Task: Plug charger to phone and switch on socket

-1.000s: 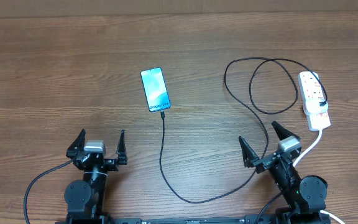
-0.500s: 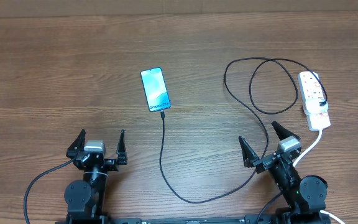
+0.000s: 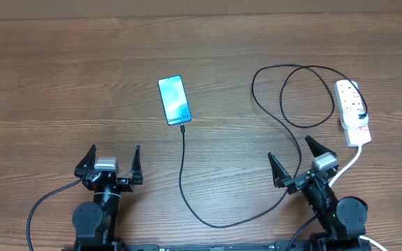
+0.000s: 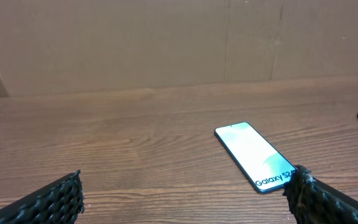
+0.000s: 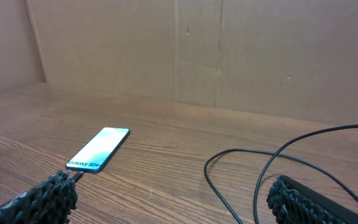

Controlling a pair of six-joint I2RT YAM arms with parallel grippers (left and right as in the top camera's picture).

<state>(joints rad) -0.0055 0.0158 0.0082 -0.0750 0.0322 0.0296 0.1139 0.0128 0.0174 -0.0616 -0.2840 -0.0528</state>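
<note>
The phone (image 3: 174,100) lies face up on the wooden table, cyan screen lit; it also shows in the left wrist view (image 4: 255,156) and the right wrist view (image 5: 98,149). The charger, a thin black cable (image 3: 183,167), has its plug tip at the phone's near end, runs down, loops right and up (image 5: 241,180) to the white socket strip (image 3: 353,111) at the right. My left gripper (image 3: 110,162) is open and empty near the front edge, well below the phone. My right gripper (image 3: 297,159) is open and empty, just left of the strip's thick white cord (image 3: 351,162).
A brown cardboard wall (image 4: 179,43) closes the far side of the table. The black cable's loop lies between my right gripper and the phone.
</note>
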